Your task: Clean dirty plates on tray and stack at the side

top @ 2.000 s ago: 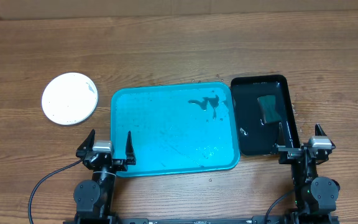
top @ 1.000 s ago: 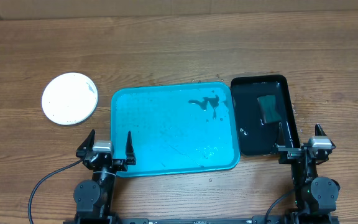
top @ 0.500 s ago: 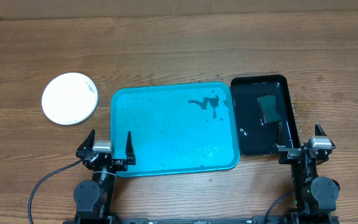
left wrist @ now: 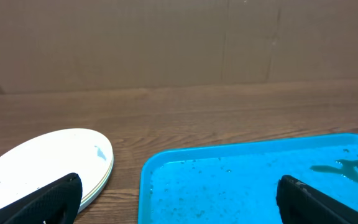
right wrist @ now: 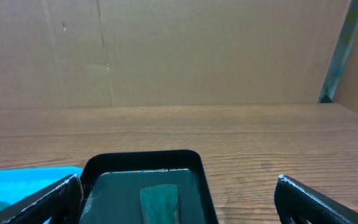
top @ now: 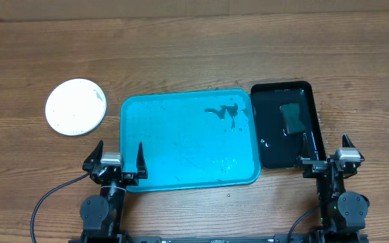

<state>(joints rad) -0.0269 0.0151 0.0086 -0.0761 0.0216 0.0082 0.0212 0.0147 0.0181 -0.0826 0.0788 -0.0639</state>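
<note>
The plates [top: 75,106] sit in one stack on the table left of the turquoise tray [top: 181,177], white plate on top; in the left wrist view [left wrist: 42,162] yellow-green and teal rims show under it. The tray holds no plate, only dark smears [top: 225,111] and wet specks. It also shows in the left wrist view [left wrist: 229,180]. My left gripper [top: 118,162] is open and empty at the tray's near left corner. My right gripper [top: 328,155] is open and empty at the near right of the black tray.
A glossy black tray [top: 313,108] with water and a green sponge [top: 290,118] stands right of the turquoise tray, also in the right wrist view [right wrist: 160,200]. A cardboard wall [left wrist: 166,43] closes the far side of the table.
</note>
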